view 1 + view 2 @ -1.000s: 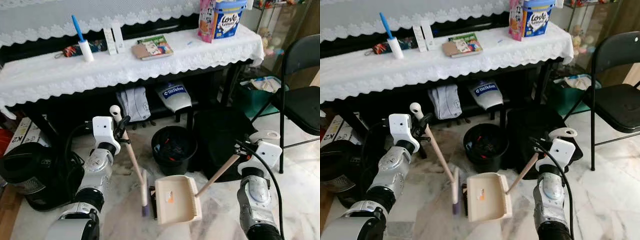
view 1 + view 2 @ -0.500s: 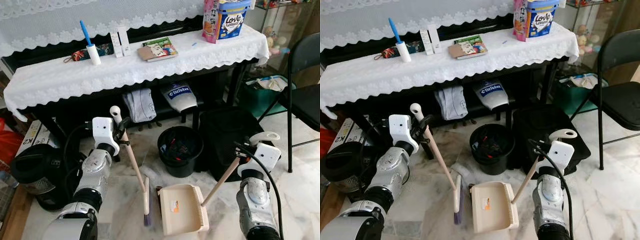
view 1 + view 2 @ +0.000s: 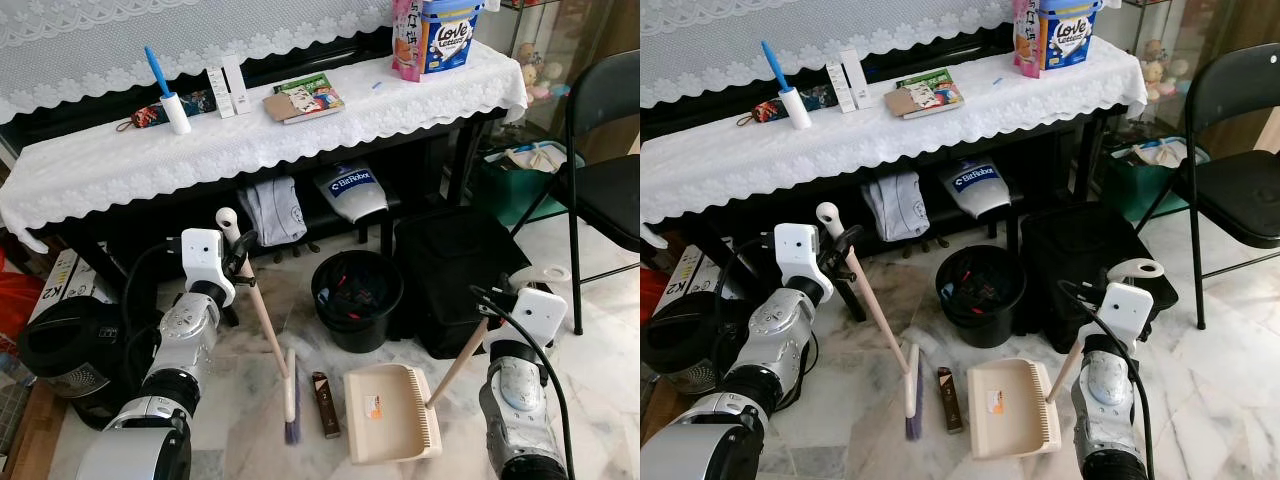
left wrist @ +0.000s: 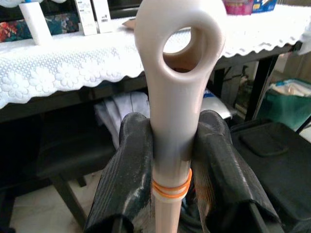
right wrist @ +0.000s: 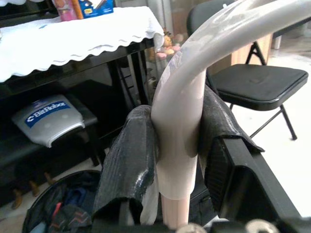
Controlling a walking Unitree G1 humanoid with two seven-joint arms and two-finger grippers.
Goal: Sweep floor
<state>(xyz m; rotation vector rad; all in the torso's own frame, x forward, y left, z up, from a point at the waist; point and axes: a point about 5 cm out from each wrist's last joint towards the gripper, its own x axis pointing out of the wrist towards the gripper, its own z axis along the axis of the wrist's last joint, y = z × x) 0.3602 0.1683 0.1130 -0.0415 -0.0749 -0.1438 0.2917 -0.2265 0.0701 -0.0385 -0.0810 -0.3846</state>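
With both end effectors clamped on handles, broom (image 3: 268,330) and dustpan (image 3: 392,413) are angled floorward, bracketing a small brown item (image 3: 323,404) for sweeping.

— Where was there open room?

— On the marble floor (image 3: 250,440) at the lower middle of the frame, between the broom (image 3: 290,395) and the dustpan (image 3: 392,413), apart from a small brown object (image 3: 322,404) lying there.

— And what stood in the way?

— Just above, a black bin (image 3: 357,298) and a black case (image 3: 458,272) blocked the middle. The table (image 3: 120,165) spanned the upper frame, a folding chair (image 3: 604,170) closed the right edge, and a dark appliance (image 3: 68,348) sat at lower left.
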